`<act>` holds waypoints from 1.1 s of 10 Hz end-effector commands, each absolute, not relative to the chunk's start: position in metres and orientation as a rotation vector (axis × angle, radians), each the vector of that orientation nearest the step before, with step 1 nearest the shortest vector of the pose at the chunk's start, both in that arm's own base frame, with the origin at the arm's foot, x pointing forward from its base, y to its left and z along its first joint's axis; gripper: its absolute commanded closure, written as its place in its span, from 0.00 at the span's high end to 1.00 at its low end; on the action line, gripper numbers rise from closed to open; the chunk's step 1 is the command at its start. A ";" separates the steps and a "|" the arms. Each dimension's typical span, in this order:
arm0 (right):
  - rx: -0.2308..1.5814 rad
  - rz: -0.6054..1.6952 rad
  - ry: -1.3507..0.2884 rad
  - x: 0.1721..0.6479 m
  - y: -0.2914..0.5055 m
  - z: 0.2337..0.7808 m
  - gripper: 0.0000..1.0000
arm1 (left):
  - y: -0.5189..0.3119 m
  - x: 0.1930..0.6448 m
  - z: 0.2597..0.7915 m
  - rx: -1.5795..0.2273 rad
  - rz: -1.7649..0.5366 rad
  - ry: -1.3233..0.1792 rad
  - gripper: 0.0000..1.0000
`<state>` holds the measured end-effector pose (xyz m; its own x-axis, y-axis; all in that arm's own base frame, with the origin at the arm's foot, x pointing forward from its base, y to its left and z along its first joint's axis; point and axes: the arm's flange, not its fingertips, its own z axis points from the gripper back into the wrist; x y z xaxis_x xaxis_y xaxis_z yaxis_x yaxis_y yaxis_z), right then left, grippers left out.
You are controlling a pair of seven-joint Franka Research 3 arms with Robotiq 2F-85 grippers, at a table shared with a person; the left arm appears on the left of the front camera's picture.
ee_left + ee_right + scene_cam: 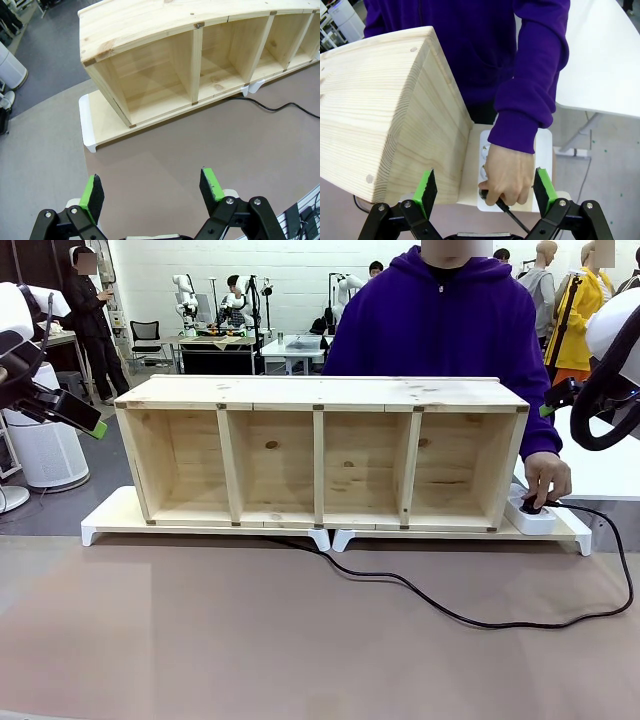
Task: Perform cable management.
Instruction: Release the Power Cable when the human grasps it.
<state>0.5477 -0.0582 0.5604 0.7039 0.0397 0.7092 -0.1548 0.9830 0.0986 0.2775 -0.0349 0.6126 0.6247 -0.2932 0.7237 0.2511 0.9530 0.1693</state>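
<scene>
A long wooden shelf (322, 452) with four open compartments stands on two low white boards (110, 522) at the far part of the bench (250, 640), which has a brown mat on top. Behind the shelf stands a person in a purple hoodie (440, 325).

The person's hand (546, 480) rests on a white power strip (531, 517) that lies on the white board just beside the right end of the shelf. In the right wrist view this hand (509, 176) holds the black plug (487, 194) against the sockets of the strip (484, 165). I cannot tell if the plug is fully pushed in.

The cable (480, 620) goes out from the plug to the right, makes a wide loop on the mat near the right edge of the bench, and then runs back to the left in a loose wave. It goes under the white boards near the middle of the shelf, where the two boards meet. In the left wrist view a part of the cable (280, 106) lies on the mat in front of the shelf (200, 65).

The left gripper (152, 187) hangs above the bare mat, well apart from the cable, and its green fingers (211, 183) are spread wide with nothing between them. The right gripper (487, 190) is above the person's hand and the strip; its fingers (544, 186) are also spread wide and hold nothing. In the front view the left arm (50, 400) is at the left side and the right arm (610, 390) at the right side, both raised above the bench.
</scene>
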 end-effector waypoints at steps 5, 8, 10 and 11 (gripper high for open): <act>0.156 0.103 -0.781 0.548 -0.060 0.560 1.00 | -0.035 0.278 0.613 0.046 -0.302 -0.846 1.00; 0.156 0.103 -0.781 0.548 -0.060 0.560 1.00 | -0.035 0.278 0.613 0.046 -0.302 -0.846 1.00; 0.156 0.103 -0.781 0.548 -0.060 0.560 1.00 | -0.035 0.278 0.613 0.046 -0.302 -0.846 1.00; 0.156 0.103 -0.781 0.548 -0.060 0.560 1.00 | -0.035 0.278 0.613 0.046 -0.302 -0.846 1.00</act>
<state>0.5477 -0.0582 0.5604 0.7039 0.0397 0.7092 -0.1548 0.9830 0.0986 0.2775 -0.0349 0.6126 0.6247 -0.2932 0.7237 0.2511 0.9530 0.1693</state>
